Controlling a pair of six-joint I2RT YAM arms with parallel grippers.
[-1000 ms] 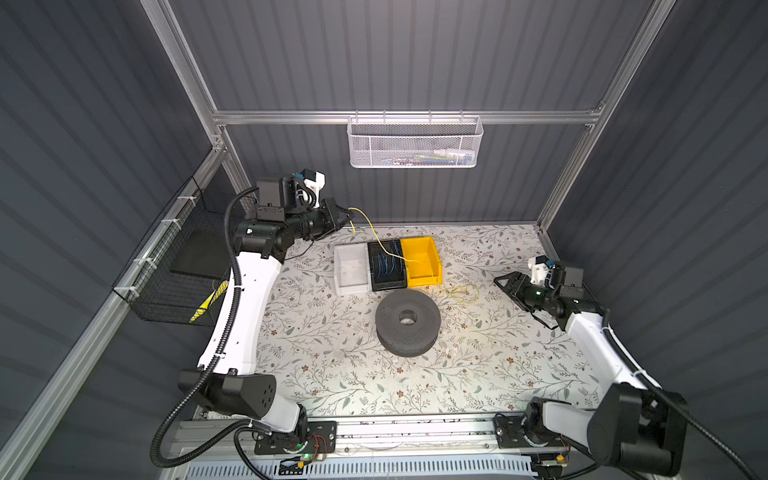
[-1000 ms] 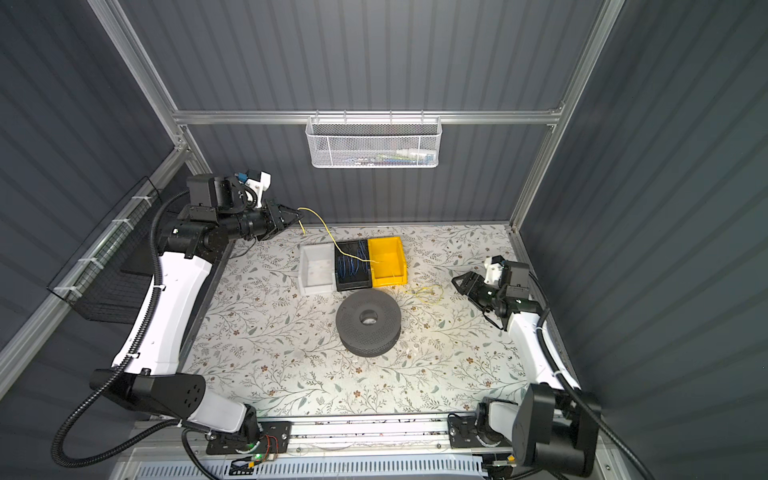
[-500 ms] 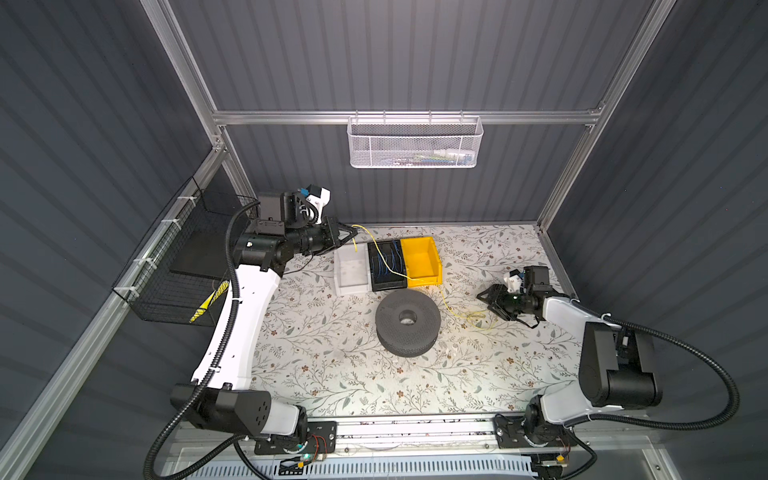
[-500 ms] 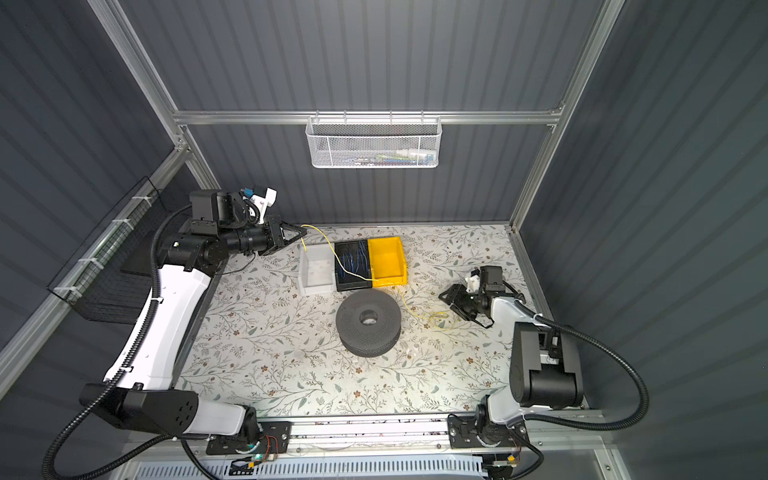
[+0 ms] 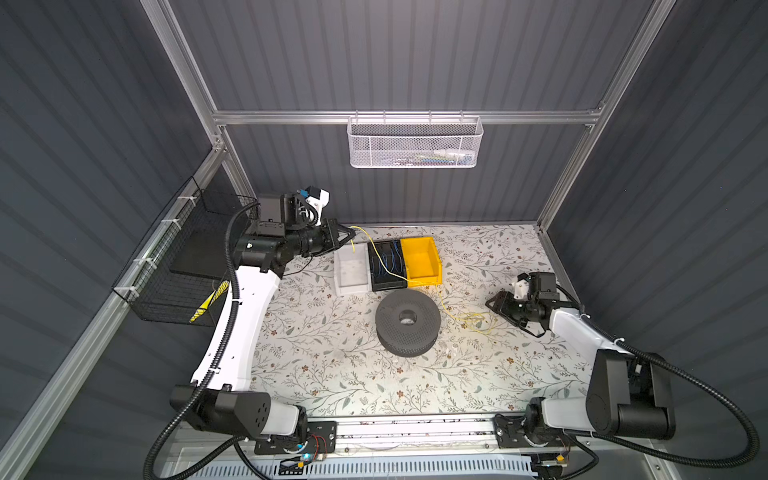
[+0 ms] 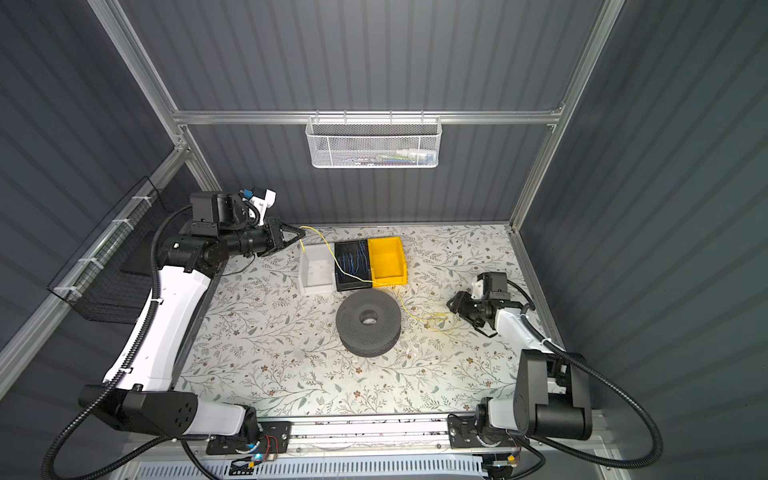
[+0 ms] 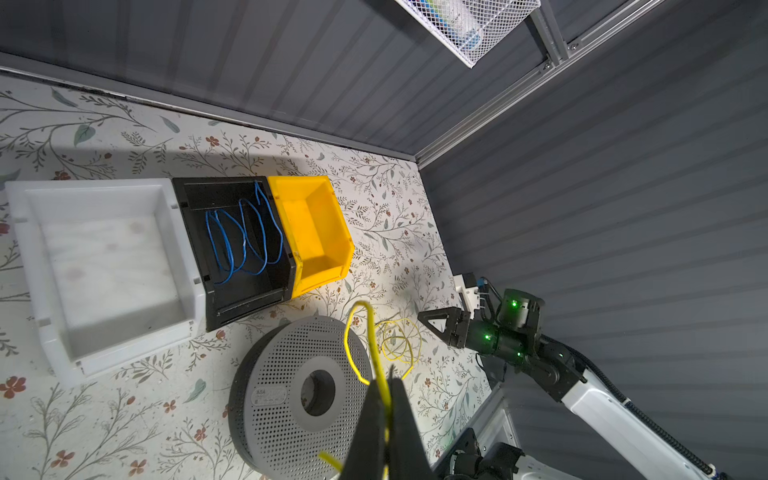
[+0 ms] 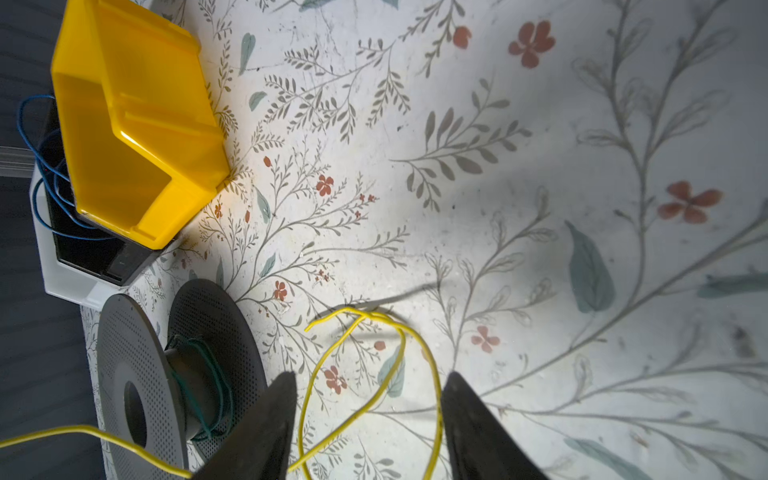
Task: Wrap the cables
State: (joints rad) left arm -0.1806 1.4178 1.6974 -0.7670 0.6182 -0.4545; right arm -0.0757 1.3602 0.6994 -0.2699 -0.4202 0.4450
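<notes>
The right gripper (image 8: 370,376) has swung down over the loose coil of the yellow wire (image 7: 376,353) near the right edge of the table (image 5: 519,374). Its fingers are spread astride the coil but narrowing, so a grab looks imminent. The left gripper (image 5: 350,237) stays pinched on the wire at the back-left corner. How the coil's loops cross is unreadable.
</notes>
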